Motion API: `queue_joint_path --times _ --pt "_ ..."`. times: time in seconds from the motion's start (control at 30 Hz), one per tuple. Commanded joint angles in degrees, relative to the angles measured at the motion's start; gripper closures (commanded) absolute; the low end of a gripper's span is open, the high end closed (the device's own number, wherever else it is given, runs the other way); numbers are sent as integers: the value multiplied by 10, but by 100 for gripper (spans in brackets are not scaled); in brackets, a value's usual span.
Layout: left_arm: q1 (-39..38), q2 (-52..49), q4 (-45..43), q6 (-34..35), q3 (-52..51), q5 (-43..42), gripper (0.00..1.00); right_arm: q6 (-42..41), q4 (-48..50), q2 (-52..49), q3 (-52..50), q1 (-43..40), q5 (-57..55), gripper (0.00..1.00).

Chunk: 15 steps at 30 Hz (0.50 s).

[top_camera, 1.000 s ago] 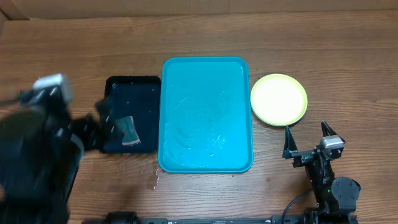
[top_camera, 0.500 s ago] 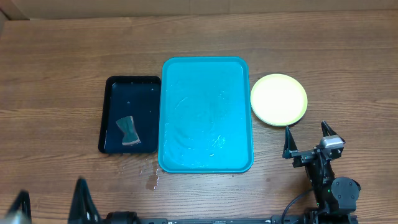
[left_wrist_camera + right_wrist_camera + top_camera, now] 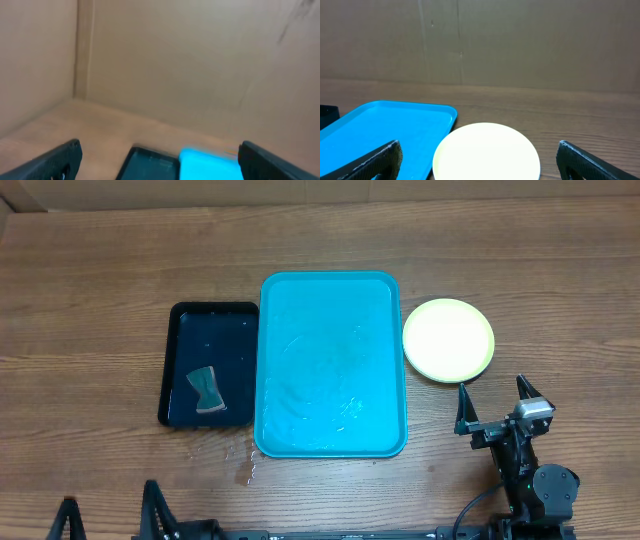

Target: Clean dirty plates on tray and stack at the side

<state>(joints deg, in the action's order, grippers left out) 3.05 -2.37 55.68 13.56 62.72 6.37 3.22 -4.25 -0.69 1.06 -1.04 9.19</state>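
The turquoise tray (image 3: pixel 332 363) lies mid-table with only wet streaks on it. A yellow-green plate (image 3: pixel 448 340) with a pale centre rests on the wood just right of the tray; I cannot tell whether others lie under it. My right gripper (image 3: pixel 492 394) stands open a little in front of that plate, nothing between its fingers. In the right wrist view the plate (image 3: pixel 487 150) sits ahead of the gripper (image 3: pixel 481 161), with the tray (image 3: pixel 385 130) to the left. My left gripper (image 3: pixel 110 515) is open and empty at the table's near left edge, facing the tray (image 3: pixel 210 162).
A smaller black tray (image 3: pixel 210 330) sits against the turquoise tray's left side, a grey-green cloth (image 3: pixel 205 391) lying in it. Water drops (image 3: pixel 246 470) dot the wood near the turquoise tray's front left corner. Cardboard walls stand behind the table.
My left arm has pulled back from over the black tray to the table's near left edge. The right arm, the plate and both trays have not moved.
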Motion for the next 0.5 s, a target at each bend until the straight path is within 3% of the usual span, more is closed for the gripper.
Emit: queue_joint_path --times 0.0,0.47 --pt "3 20 -88 9 -52 -35 0 2 3 5 -6 3 3 0" --pt "-30 21 -730 8 -398 -47 0 2 3 5 -6 3 3 0"
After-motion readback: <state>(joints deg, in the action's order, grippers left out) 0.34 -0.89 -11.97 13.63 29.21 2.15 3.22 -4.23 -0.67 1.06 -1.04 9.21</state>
